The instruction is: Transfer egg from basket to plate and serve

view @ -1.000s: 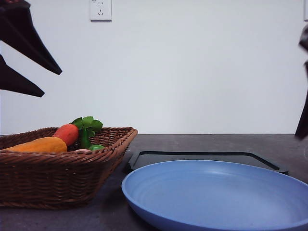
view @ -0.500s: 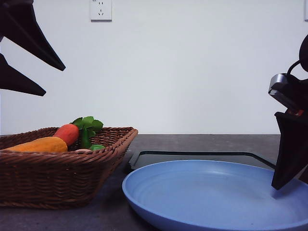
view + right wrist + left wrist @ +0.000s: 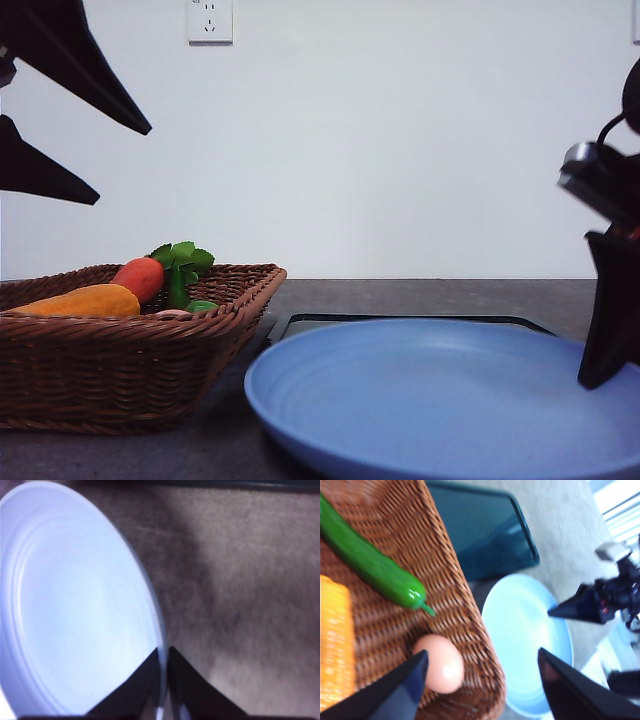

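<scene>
Near the basket's [image 3: 470, 625] corner the egg [image 3: 440, 662] lies lengthwise between the left end effector's [image 3: 482, 685] wide-spread, empty fingers.

We find no readable text, label, brand or number anywhere; the wall socket [image 3: 209, 20] above the worktop carries only its slots, and the plate [image 3: 440, 400] and basket [image 3: 120, 360] are unmarked.

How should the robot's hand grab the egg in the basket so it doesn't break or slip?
Probably from straight above, one finger on each long side of the egg, closing around its widest middle. It lies on its side near the basket wall, with the green pepper and orange vegetable nearby, so coming sideways looks crowded. The open left gripper hangs above it.
</scene>
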Controlling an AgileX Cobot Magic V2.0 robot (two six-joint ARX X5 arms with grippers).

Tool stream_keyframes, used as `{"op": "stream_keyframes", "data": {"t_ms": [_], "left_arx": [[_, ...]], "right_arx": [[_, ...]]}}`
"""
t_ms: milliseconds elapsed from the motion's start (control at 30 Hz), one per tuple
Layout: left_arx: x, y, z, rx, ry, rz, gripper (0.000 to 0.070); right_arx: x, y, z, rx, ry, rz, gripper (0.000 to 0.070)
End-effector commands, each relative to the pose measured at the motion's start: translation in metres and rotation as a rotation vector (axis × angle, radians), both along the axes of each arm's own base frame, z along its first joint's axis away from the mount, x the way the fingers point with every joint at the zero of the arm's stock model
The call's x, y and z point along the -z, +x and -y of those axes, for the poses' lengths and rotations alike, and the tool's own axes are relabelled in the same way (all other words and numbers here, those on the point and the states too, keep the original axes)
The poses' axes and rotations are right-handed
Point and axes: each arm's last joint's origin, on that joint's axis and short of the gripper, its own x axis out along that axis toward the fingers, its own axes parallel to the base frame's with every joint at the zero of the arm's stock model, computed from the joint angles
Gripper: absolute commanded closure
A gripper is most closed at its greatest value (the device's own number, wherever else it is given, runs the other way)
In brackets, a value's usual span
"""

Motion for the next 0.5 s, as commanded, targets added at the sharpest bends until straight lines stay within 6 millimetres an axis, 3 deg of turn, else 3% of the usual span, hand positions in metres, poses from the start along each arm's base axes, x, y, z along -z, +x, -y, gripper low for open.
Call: {"op": "stream_keyframes", "data": {"t_ms": [0,467], "left_arx": [[-0.005,0.002,0.004,0.013,-0.004,0.001,0.0224],[0.014,0.011,0.045,0.032,0.219,-0.099,0.0240]], "right_arx": [[-0.006,-0.001,0.002,0.019,0.004,0.016,0.0700],[-0.048,-0.026,0.029,0.180,-0.041,0.215,0.0700]]}}
